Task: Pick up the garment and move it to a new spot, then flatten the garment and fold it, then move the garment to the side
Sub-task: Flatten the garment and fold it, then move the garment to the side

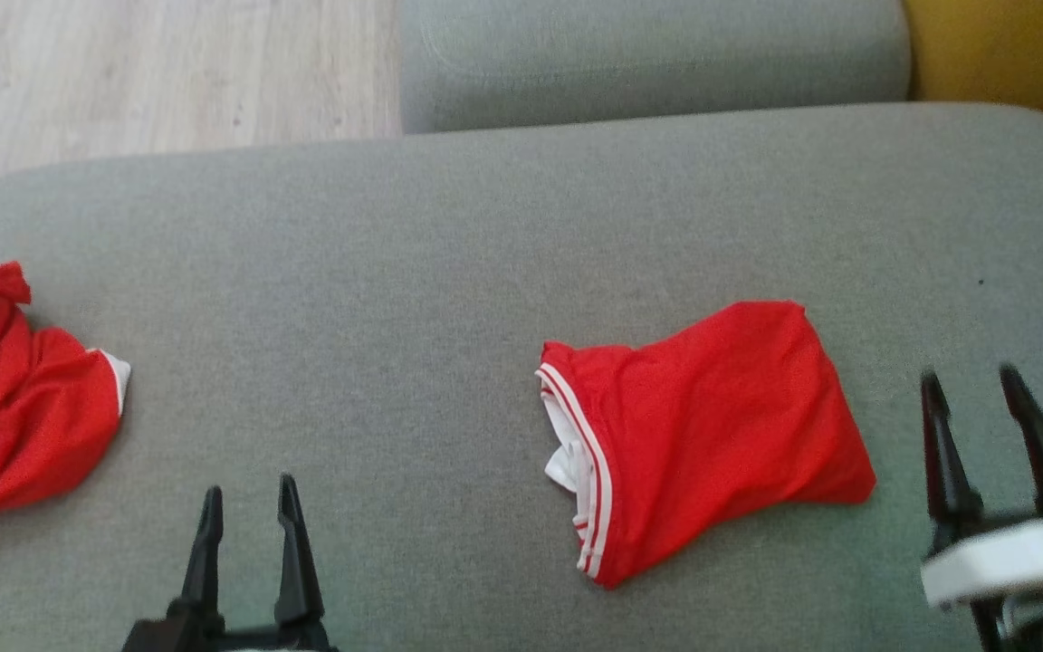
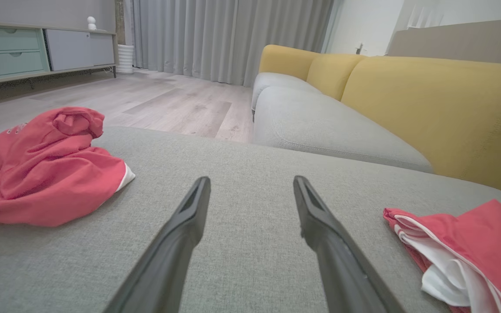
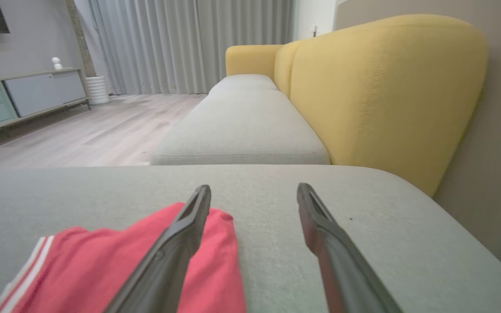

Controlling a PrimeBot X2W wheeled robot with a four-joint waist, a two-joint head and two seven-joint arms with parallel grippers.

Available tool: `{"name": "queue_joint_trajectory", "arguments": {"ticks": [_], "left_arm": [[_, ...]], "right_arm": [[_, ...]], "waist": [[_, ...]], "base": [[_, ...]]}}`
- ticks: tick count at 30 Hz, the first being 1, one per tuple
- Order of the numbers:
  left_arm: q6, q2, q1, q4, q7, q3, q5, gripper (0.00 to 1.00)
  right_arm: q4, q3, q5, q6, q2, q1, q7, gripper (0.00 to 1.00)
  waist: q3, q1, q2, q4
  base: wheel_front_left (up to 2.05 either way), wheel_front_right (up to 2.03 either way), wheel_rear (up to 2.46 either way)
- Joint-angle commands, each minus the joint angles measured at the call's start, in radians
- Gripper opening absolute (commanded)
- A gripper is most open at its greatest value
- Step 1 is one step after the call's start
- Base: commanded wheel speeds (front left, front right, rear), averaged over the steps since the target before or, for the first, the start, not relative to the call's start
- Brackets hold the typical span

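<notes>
Gaping wide and empty, the left gripper (image 1: 250,484) and right gripper (image 1: 969,373) sit over the cushion (image 1: 449,272). Between them, nearer the right, lies the folded garment (image 1: 712,426); a crumpled garment (image 1: 23,407) lies far left.

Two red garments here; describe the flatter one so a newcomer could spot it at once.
Start from the wide grey sofa seat. On its right half, just left of the right gripper, lies the flatter garment. Unlike the crumpled garment at the seat's left edge, it lies smooth, with a white-striped band along its left side.
</notes>
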Motion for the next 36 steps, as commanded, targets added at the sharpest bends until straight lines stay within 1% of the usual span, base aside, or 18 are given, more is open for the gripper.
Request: {"name": "queue_joint_trajectory", "arguments": {"ticks": [1,2,3,6,11,26,29,31,34,36], "left_arm": [[-0.012,-0.005,-0.001,-0.023,-0.01,0.039,0.014,1.0],[-0.017,-0.005,0.005,-0.018,-0.01,0.045,0.017,1.0],[-0.017,-0.005,0.005,-0.018,-0.01,0.045,0.017,1.0],[-0.027,-0.005,0.018,-0.016,-0.01,0.057,0.028,1.0],[-0.027,-0.005,0.027,-0.022,-0.01,0.073,0.029,1.0],[-0.019,-0.005,0.038,-0.038,-0.01,0.061,0.012,1.0],[-0.017,-0.005,0.035,-0.042,-0.01,0.061,0.012,1.0],[-0.019,-0.005,0.033,-0.043,-0.01,0.06,0.014,1.0],[-0.021,-0.005,0.025,-0.043,-0.01,0.053,0.017,1.0],[-0.022,-0.005,0.014,-0.043,-0.01,0.048,0.018,1.0]], "right_arm": [[-0.002,0.006,-0.031,0.007,-0.018,0.005,-0.055,1.0],[0.019,0.001,-0.041,0.007,-0.01,0.019,-0.084,1.0],[0.019,0.001,-0.041,0.007,-0.01,0.019,-0.084,1.0],[0.077,-0.007,-0.05,0.007,0.013,0.04,-0.132,1.0],[0.131,0.009,-0.062,0.007,0.03,0.04,-0.159,1.0],[0.155,0.043,-0.044,0.007,0.039,0.005,-0.171,1.0],[0.163,0.041,-0.006,0.007,0.048,-0.03,-0.134,1.0],[0.182,0.037,0.023,0.007,0.053,-0.069,-0.079,1.0],[0.217,0.036,0.066,0.007,0.059,-0.14,0.039,1.0],[0.259,0.038,0.089,0.007,0.061,-0.189,0.153,1.0]], "waist": [[-0.026,0.0,0.0,0.003],[-0.035,0.0,0.0,0.003],[-0.035,0.0,0.0,0.003],[-0.049,0.0,0.0,0.003],[-0.06,0.0,0.0,0.004],[-0.048,0.0,0.0,0.014],[-0.043,0.0,0.0,0.01],[-0.039,0.0,0.0,0.007],[-0.027,0.0,0.0,0.007],[-0.015,0.0,0.0,0.012]], "base": [[0.0,0.0,0.0],[0.0,0.0,0.0],[0.0,0.0,0.0],[0.0,0.0,0.0],[0.0,0.0,0.0],[0.0,0.0,0.0],[0.0,0.0,0.0],[0.0,0.0,0.0],[0.0,0.0,0.0],[0.0,0.0,0.0]]}}
